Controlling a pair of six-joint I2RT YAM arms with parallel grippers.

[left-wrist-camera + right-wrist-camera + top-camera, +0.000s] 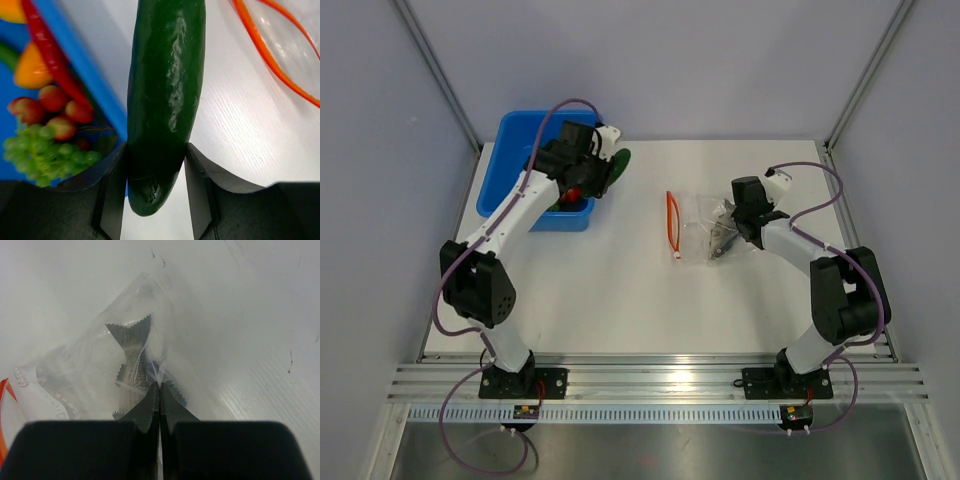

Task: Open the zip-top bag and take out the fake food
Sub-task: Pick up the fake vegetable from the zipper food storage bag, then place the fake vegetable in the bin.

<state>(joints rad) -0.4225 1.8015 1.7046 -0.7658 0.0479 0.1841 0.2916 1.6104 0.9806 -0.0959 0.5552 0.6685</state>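
1. The left gripper (156, 150) clamps the green cucumber (165, 75) between its jaws, above the rim of the blue tub (82, 75).
2. The right gripper (160, 390), its jaws pressed together, pinches the clear film of the zip-top bag (85, 375).
3. The bag lies on the table (620, 300) with the grey fish (131, 347) inside it; the grapes (45, 150) sit in the tub.

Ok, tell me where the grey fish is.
The grey fish lies inside the zip-top bag on the right half of the table in the top view, just ahead of the right gripper, which is pinched shut on the bag's plastic.
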